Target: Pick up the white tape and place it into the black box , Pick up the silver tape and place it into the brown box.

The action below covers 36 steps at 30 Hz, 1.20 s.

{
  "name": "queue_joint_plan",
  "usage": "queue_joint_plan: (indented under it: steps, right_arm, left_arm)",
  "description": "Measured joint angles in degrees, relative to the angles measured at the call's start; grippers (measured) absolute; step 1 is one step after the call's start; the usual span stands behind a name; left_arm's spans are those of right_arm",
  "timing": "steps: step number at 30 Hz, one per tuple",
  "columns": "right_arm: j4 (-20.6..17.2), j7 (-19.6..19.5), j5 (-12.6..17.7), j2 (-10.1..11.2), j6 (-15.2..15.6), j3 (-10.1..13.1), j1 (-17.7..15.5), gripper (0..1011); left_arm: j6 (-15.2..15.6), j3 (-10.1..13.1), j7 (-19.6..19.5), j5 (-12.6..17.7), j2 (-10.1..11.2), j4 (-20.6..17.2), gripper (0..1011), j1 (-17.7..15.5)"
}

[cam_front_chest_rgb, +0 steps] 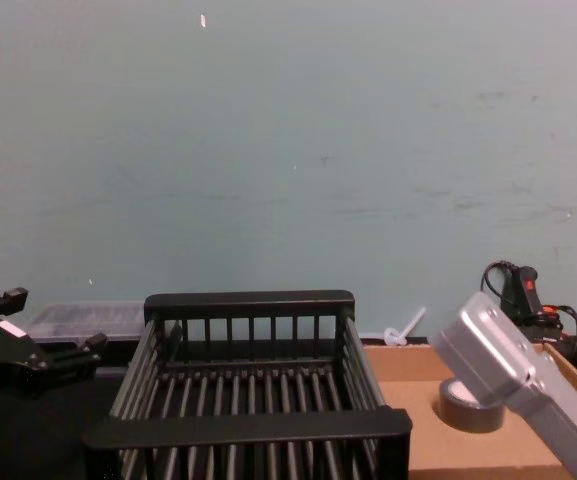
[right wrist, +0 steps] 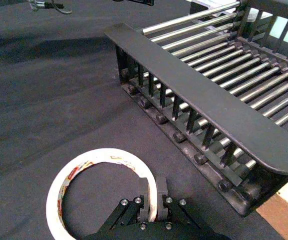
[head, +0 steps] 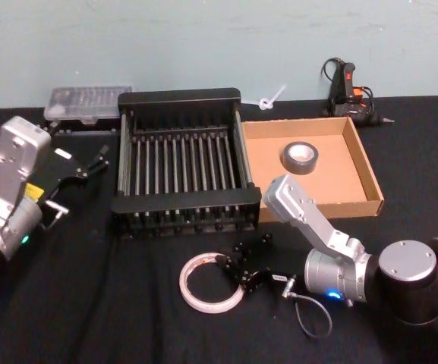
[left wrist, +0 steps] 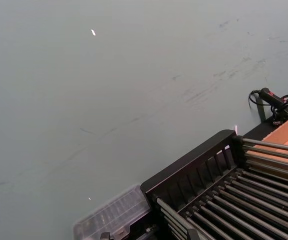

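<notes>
The white tape (head: pixel 211 283) lies flat on the black cloth in front of the black box (head: pixel 181 97). My right gripper (head: pixel 239 271) is down at the ring's right side. In the right wrist view its fingers (right wrist: pixel 162 192) straddle the wall of the white tape (right wrist: pixel 84 170), one inside and one outside, shut on it. The silver tape (head: pixel 300 157) lies inside the brown box (head: pixel 364 167), to the right of the black box, and also appears in the chest view (cam_front_chest_rgb: pixel 471 405). My left gripper (head: pixel 89 161) hangs open to the left of the black box, holding nothing.
A clear plastic case (head: pixel 86 102) sits behind the black box at the left. A glue gun (head: pixel 348 89) with its cord lies at the back right, and a white tie (head: pixel 272 98) at the back middle. A cable loop (head: pixel 313 315) hangs by my right wrist.
</notes>
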Motion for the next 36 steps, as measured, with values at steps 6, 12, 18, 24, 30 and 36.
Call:
queue_joint_plan:
  steps: [6, 12, 18, 24, 30, 36]
  right_arm:
    - [-0.52, 0.73, 0.75, 0.31, -0.55, 0.47, -0.07, 101]
    - [-2.74, 2.18, 2.10, 1.60, -1.70, 0.98, -0.35, 101]
    - [-5.19, 2.72, 2.93, 2.97, -2.44, 1.33, -0.56, 101]
    - [-7.30, 3.19, 3.74, 4.19, -3.20, 1.69, -0.61, 101]
    - [-9.03, 3.36, 4.83, 5.26, -4.18, 2.50, -0.18, 101]
    - [-9.06, 2.57, 5.60, 5.23, -4.76, 3.59, 1.25, 101]
  left_arm:
    - [0.00, 0.00, 0.00, 0.00, 0.00, 0.00, 1001, 0.00]
    - [0.00, 0.00, 0.00, 0.00, 0.00, 0.00, 1001, 0.00]
    - [0.00, 0.00, 0.00, 0.00, 0.00, 0.00, 1001, 0.00]
    - [0.00, 0.00, 0.00, 0.00, 0.00, 0.00, 1001, 0.00]
    - [0.00, 0.00, 0.00, 0.00, 0.00, 0.00, 1001, 0.00]
    - [0.00, 0.00, 0.00, 0.00, 0.00, 0.00, 1001, 0.00]
